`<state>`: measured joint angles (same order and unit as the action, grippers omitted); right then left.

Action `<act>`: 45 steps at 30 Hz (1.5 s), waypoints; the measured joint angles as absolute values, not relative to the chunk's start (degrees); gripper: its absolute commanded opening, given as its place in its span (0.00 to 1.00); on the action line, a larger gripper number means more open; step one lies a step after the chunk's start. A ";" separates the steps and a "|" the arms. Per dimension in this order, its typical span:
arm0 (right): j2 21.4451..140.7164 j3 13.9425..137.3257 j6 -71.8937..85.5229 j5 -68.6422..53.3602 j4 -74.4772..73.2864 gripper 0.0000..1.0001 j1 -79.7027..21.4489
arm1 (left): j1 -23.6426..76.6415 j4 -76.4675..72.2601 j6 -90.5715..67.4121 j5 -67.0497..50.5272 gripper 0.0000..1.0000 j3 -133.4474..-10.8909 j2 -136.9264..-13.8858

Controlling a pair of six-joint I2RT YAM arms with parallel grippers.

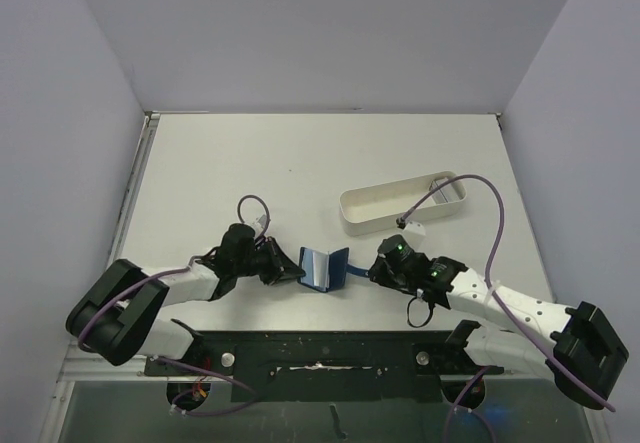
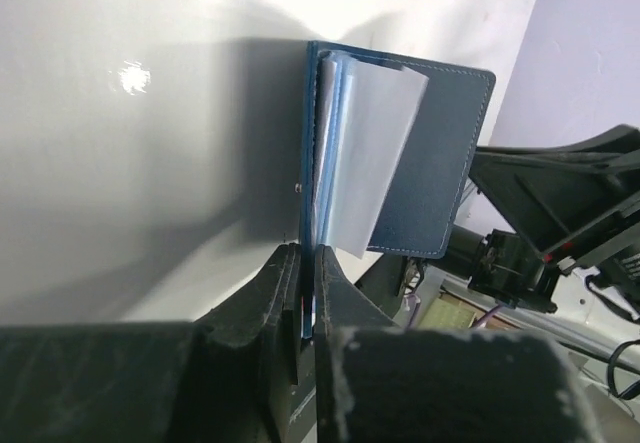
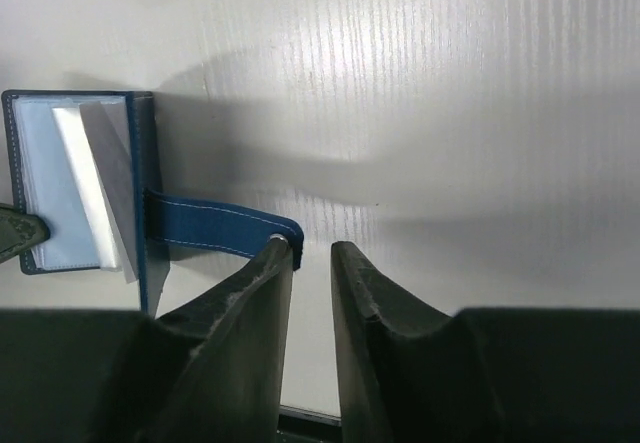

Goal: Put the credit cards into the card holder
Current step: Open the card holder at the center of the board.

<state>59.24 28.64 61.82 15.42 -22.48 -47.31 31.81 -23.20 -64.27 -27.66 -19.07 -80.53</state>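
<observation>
The white surface [image 1: 300, 163] is glossy and faintly grained, with pale walls on three sides. A long white oval tray [image 1: 372, 206] lies on it right of centre, set at a slant. Closer to the front edge, about mid-width, the navy card holder [image 1: 324, 267] is spread open, its snap strap [image 3: 215, 221] reaching out to the right, apart from the tray.

White tray [image 1: 372, 224] on table [image 1: 250, 163]

Navy card holder [image 1: 325, 268] open, lt-blue inside w/ sleeves fanned, snap tab [image 3: 215, 225] out to right.
</observation>
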 measured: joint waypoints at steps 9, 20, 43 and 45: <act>58.33 39.42 61.30 16.38 -26.50 0.40 -52.03 | 35.75 -12.91 -60.64 -20.71 0.00 -20.91 -69.84; 70.50 46.13 58.70 13.34 -15.18 0.47 -55.99 | 40.47 -4.29 -57.69 -13.50 0.00 -23.86 -67.72; 88.66 44.97 56.53 4.93 -5.72 0.39 -52.88 | 40.84 -4.38 -59.46 -11.27 0.14 -21.45 -64.60; 88.66 44.05 56.51 4.69 -5.45 0.39 -52.82 | 40.84 -4.99 -59.79 -11.62 0.14 -21.10 -64.62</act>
<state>88.66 44.05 56.51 4.69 -5.45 -52.82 40.84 -4.99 -59.79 -11.62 -21.10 -64.62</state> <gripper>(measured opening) 0.397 0.136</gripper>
